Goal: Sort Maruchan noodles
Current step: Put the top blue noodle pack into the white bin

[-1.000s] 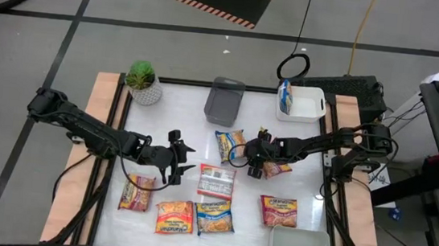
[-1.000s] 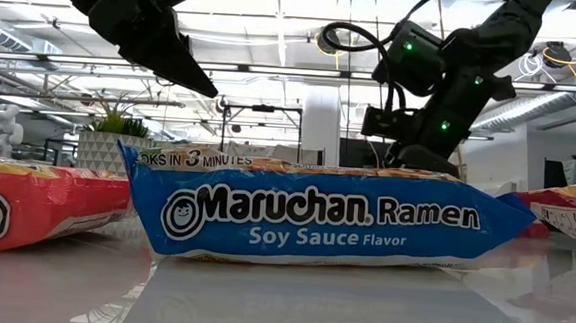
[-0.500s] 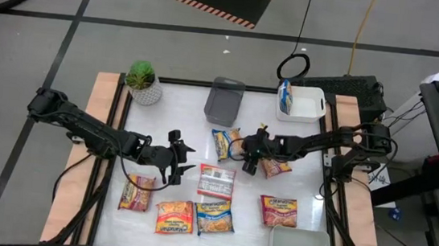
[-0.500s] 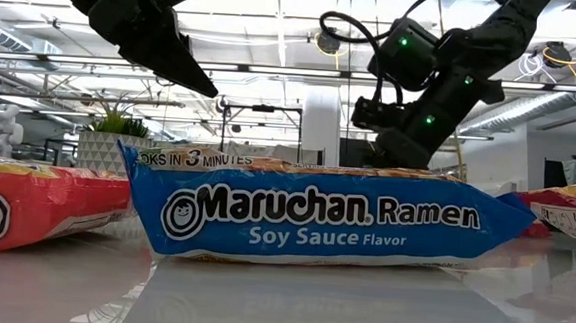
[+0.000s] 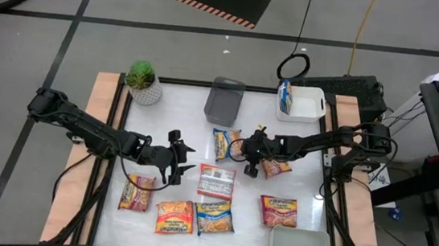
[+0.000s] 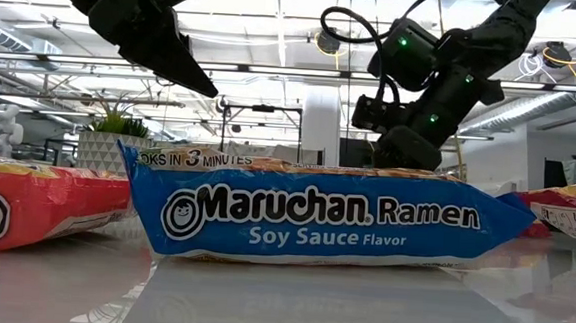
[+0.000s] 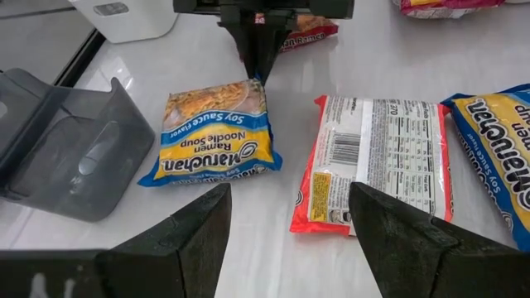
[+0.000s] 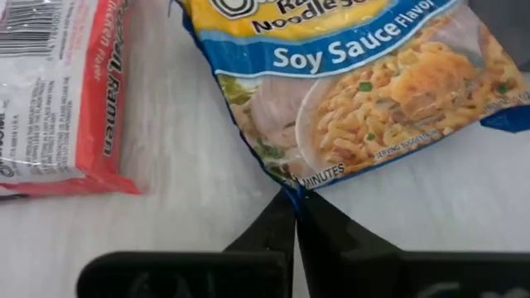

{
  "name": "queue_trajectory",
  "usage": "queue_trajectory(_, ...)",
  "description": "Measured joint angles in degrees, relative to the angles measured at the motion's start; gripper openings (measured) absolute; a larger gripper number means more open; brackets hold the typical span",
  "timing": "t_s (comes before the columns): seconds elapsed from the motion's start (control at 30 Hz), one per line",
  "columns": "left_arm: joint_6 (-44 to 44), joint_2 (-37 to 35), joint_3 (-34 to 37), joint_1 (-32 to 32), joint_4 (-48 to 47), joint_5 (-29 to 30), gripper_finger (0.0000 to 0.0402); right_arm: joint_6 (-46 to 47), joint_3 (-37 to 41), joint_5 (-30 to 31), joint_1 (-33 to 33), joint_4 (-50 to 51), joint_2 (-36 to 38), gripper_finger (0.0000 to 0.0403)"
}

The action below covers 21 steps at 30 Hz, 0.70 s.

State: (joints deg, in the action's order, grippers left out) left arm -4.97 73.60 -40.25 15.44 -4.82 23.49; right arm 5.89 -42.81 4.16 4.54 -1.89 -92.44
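Now I see right gripper (image 8: 291,199) pinched on corner of blue soy sauce packet (image 8: 364,83); left gripper (image 7: 286,219) spread wide, hovering near white-and-red packet (image 7: 377,161).

We see the left gripper (image 7: 286,219) low in front, its two dark fingers (image 7: 189,236) spread wide apart with nothing between them. Past them a blue-and-yellow soy sauce packet (image 7: 214,132) lies flat on the white table (image 7: 497,58). The right gripper (image 7: 258,60) comes down at that packet's far edge, its tips together on the corner. Just beside it lies a white-and-red packet (image 7: 377,161), back side up with barcode showing. Another blue-and-yellow packet (image 7: 497,161) sits at the edge. The grey tray (image 7: 58,141) is tilted beside the first packet, and a white tray (image 7: 124,16) stands farther off.
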Motion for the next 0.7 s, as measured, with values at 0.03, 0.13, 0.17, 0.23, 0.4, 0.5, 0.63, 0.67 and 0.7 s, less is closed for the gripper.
queue_trajectory(0.03, 0.0, 0.0, 0.0, 0.0, 0.0, 0.0, 0.025, -0.4, -0.3, 0.0, 0.0, 0.0, 0.1, 0.0001)
queue_trajectory(0.13, 0.6, 0.0, 0.0, 0.0, 0.0, 0.0, 0.025, -0.8, -1.6, 0.0, -0.4, -0.4, 0.8, 0.0001)
queue_trajectory(0.17, 1.0, 0.0, 0.0, 0.0, 0.0, 0.0, 0.025, -0.8, -1.9, 0.0, -0.6, -0.7, 1.3, 0.0001)
queue_trajectory(0.23, 1.9, 0.0, 0.0, 0.0, 0.0, 0.0, 0.025, -0.8, -2.4, 0.0, -1.2, -1.4, 2.6, 0.0)
queue_trajectory(0.4, 4.5, 0.0, 0.0, 0.0, -0.1, 1.6, 0.025, -0.8, -2.6, 0.2, -2.9, -3.8, 6.6, 0.0)
queue_trajectory(0.5, 6.5, 0.0, 0.0, 0.0, -0.1, 3.1, 0.025, -0.8, -2.6, 1.7, -4.2, -4.1, 9.0, 0.0)
queue_trajectory(0.63, 9.3, 0.0, 0.0, 0.6, -0.1, 3.6, 0.025, -0.8, -2.6, 5.5, -5.7, -4.0, 11.6, 0.0)
queue_trajectory(0.67, 9.5, 0.0, 0.0, 0.8, -0.2, 3.6, 0.025, -0.7, -2.6, 6.2, -5.9, -4.1, 11.9, 0.0)
queue_trajectory(0.7, 9.6, 0.0, 0.0, 0.9, -0.1, 3.6, 0.025, -0.6, -2.6, 6.4, -6.0, -3.9, 12.4, 0.0)
